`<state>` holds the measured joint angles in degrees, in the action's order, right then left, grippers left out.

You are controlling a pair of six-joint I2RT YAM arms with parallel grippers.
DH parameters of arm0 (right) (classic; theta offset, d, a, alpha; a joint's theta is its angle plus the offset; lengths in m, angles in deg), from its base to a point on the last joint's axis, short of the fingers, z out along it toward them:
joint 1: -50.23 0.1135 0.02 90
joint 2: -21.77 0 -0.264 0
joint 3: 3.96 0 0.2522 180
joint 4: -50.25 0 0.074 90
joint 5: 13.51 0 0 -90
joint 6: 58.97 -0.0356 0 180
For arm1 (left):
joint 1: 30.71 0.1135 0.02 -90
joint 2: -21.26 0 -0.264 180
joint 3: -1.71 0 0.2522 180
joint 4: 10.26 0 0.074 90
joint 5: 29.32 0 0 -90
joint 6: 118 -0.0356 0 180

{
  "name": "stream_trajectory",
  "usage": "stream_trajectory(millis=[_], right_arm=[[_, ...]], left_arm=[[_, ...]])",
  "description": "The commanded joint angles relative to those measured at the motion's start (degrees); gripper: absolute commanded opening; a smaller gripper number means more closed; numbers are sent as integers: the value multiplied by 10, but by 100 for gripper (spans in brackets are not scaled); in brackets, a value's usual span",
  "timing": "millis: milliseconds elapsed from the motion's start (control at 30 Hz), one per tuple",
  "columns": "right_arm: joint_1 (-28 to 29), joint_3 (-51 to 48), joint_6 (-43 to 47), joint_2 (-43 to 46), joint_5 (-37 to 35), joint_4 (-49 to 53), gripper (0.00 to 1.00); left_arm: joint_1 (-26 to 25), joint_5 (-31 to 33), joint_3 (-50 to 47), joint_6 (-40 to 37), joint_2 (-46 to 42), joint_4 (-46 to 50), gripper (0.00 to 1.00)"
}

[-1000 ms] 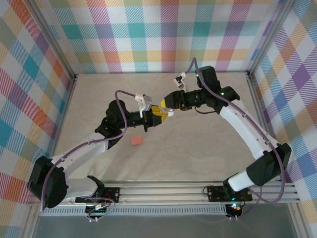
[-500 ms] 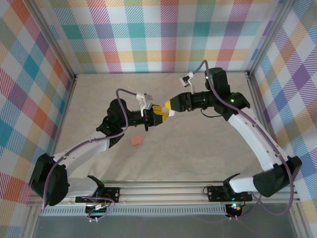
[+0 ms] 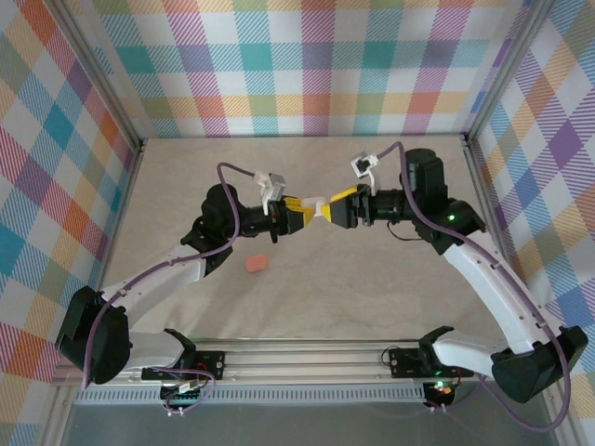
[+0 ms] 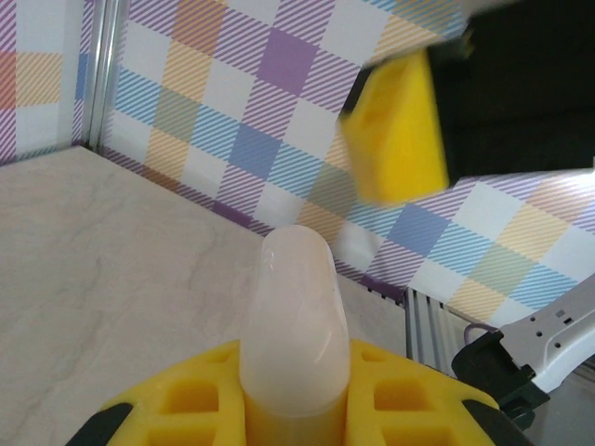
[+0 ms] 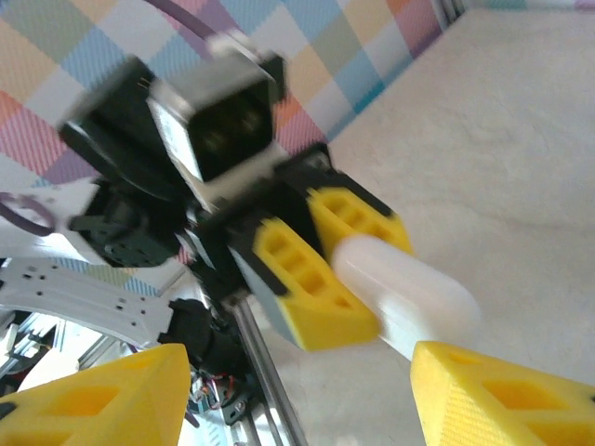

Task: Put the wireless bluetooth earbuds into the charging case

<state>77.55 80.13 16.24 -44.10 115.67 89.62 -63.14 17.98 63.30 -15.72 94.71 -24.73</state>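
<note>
white case [image 3: 321, 208] sits clamped in the left claw [image 3: 305, 214]. right claw [image 3: 338, 204] gapes wide just ahead of it, empty. nothing looks inserted yet.

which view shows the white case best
Left wrist: the white case fills the centre, clamped between the left fingers. Right wrist shows it blurred, sticking out of those fingers. Top external shows a small pale spot between the arms.
</note>
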Motion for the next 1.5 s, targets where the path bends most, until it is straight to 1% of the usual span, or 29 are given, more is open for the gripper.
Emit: stream_trajectory(millis=[0, 133, 367, 400, 467, 533, 700, 833, 933, 1100, 1200, 1300, 1467], right_arm=[[-5, -46, -25, 19, 0, -82, 64], [-5, -76, -60, 15, 37, -144, 60], [-5, -84, -86, -16, 93, -188, 44], [-5, -84, -87, -20, 98, -190, 44], [-5, -84, -89, -24, 104, -190, 44], [-5, -85, -87, -26, 99, -183, 48], [-5, -84, -66, -25, 28, -124, 57], [-5, -82, -52, -28, -5, -89, 59], [-5, -87, -54, -29, 5, -99, 59], [-5, -103, -94, -32, 84, -182, 52], [-5, -102, -105, -42, 118, -205, 47], [-5, -101, -106, -49, 120, -210, 42], [-5, -108, -131, -55, 128, -255, 32]], left_arm=[[9, -25, 5, 33, -11, -23, 0], [10, -47, 13, 53, -15, -23, 0], [10, -81, 23, 91, -15, -38, 0], [10, -83, 24, 97, -15, -41, 0], [10, -88, 25, 103, -15, -45, 0], [10, -89, 27, 107, -16, -45, 0], [10, -86, 27, 108, -22, -41, 0], [10, -82, 27, 106, -27, -31, 0], [10, -82, 27, 108, -29, -32, 0], [9, -87, 28, 126, -23, -47, 0], [9, -89, 29, 134, -20, -55, 0], [8, -92, 29, 137, -18, -57, 0], [9, -91, 25, 138, -17, -51, 0]])
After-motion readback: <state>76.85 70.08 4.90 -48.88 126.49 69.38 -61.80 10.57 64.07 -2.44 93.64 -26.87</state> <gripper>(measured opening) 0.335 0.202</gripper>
